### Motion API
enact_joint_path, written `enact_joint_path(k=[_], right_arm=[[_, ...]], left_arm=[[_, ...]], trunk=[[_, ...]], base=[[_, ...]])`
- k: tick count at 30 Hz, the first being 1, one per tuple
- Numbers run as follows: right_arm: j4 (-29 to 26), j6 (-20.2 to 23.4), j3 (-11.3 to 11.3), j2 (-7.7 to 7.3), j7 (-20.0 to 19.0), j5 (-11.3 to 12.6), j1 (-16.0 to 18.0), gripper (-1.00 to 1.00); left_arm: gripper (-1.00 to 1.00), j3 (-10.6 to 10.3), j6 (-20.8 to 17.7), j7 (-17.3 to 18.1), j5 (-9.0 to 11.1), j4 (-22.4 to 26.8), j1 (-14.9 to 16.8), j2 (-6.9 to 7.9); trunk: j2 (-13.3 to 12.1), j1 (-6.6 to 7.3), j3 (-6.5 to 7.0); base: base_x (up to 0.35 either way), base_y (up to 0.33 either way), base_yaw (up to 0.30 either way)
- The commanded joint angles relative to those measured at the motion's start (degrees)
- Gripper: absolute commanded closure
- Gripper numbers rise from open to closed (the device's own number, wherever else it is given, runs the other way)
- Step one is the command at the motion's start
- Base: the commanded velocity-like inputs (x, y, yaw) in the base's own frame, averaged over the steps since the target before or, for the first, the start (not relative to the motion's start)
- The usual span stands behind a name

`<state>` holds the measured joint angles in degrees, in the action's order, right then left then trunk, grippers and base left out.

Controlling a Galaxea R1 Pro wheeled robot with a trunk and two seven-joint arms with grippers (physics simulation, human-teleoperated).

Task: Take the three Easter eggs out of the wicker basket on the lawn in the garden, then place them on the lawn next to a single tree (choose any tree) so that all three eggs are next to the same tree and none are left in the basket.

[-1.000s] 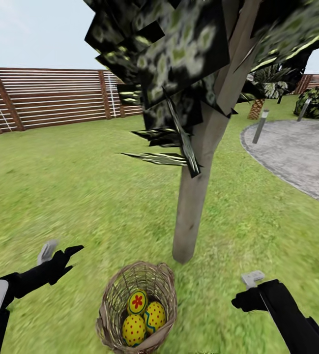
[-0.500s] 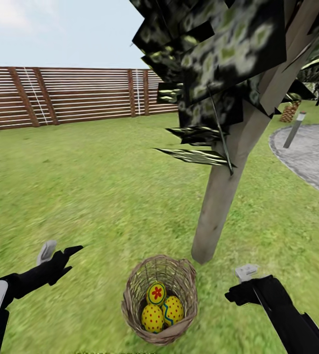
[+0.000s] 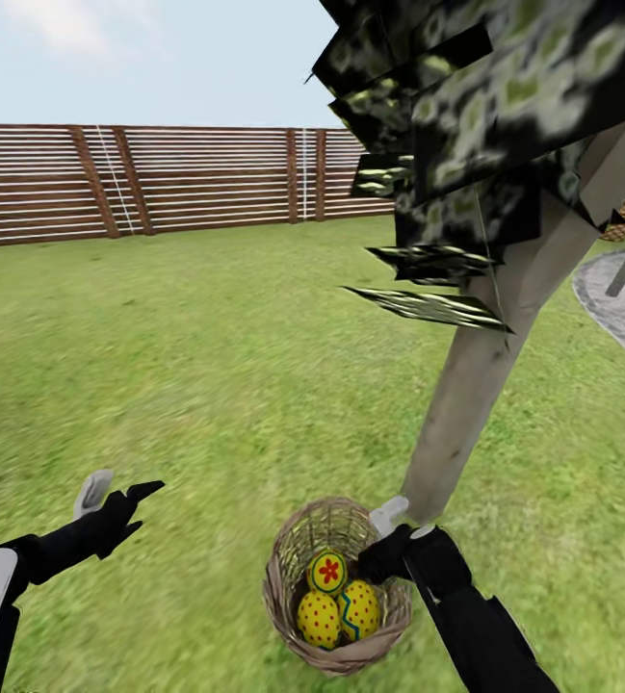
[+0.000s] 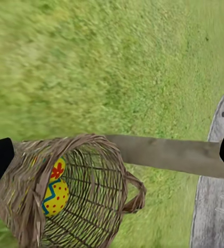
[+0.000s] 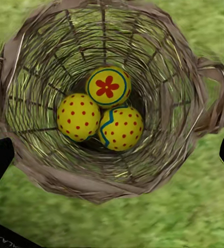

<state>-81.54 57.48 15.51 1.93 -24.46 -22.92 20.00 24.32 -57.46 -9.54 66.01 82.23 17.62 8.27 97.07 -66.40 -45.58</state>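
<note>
The right claw (image 3: 389, 539) has been brought in over the wicker basket (image 3: 288, 587), where half a second ago it hung well off to the basket's right; it is now poised just above the rim on the tree side. Its fingertips are seen spread wide at the edges of the right wrist view, so it is released and grasping nothing. A reach into the basket is judged to be starting, with no egg lifted yet.

All three eggs are seen at the basket's bottom, touching one another: the red-flower egg (image 5: 108, 86), the red-dotted egg (image 5: 78, 117) and the blue-zigzag egg (image 5: 121, 127). The flower egg's rounded end is turned up toward the basket mouth, so its long axis is judged roughly upright; the axes of the other two cannot be told. The basket stands upright, mouth skyward.

The left claw (image 3: 110, 500) is held well to the basket's left, fingers parted, empty.

Just beyond the basket the tree (image 3: 476, 385) rises from the lawn (image 3: 206, 366), trunk leaning away to the right.
</note>
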Motion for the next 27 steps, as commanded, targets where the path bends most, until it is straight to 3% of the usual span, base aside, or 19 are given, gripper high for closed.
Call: enact_joint_path(k=[1,5,7,11,17,20,24,27], right_arm=[[-0.11,0.14,0.12,0.94,-0.44,-2.22,0.1,-1.0],[0.02,0.1,0.93,3.59,-0.32,-7.51,0.18,-1.0],[0.17,0.09,1.2,4.22,-0.21,-8.83,0.18,-1.0],[1.28,-0.28,1.23,4.47,-0.16,-9.18,0.18,-1.0],[7.24,-0.57,1.18,4.56,-0.15,-9.06,0.27,-1.0],[15.35,-0.47,1.1,4.65,-0.15,-8.83,3.56,-1.0],[31.04,-0.94,0.75,4.73,-0.21,-7.87,11.19,-1.0],[35.19,-2.55,0.74,4.74,-0.18,-5.54,13.13,-1.0]], left_arm=[[-1.0,0.04,-0.22,-0.57,0.61,0.04,0.04,0.0],[-1.0,0.03,-0.2,-0.57,0.61,0.04,0.04,-0.01],[-1.0,0.03,-0.2,-0.57,0.61,0.04,0.04,-0.01],[-1.0,0.03,-0.2,-0.57,0.61,0.05,0.04,-0.01],[-1.0,-0.02,-0.27,-0.49,0.61,0.04,0.04,-0.01],[-1.0,-0.05,-0.3,-0.48,0.61,0.04,0.04,-0.01],[-1.0,-0.12,-0.34,-0.43,0.61,0.04,0.04,-0.08],[-1.0,-0.13,-0.37,-0.41,0.61,0.04,0.04,-0.09]], trunk=[[0.02,0.0,-0.07],[0.02,0.0,-0.09],[0.02,0.0,-0.1],[0.02,0.0,-0.1],[0.02,0.0,-0.1],[0.02,0.0,-0.1],[0.02,0.0,-0.1],[0.02,0.0,-0.1]], base=[[0.095,0.0,0.057],[0.154,0.004,0.021],[0.246,0.058,0.005],[0.289,0.097,0.001],[0.121,0.039,0.0],[0.008,0.003,0.0],[0.001,0.0,0.0],[0.0,0.0,0.0]])
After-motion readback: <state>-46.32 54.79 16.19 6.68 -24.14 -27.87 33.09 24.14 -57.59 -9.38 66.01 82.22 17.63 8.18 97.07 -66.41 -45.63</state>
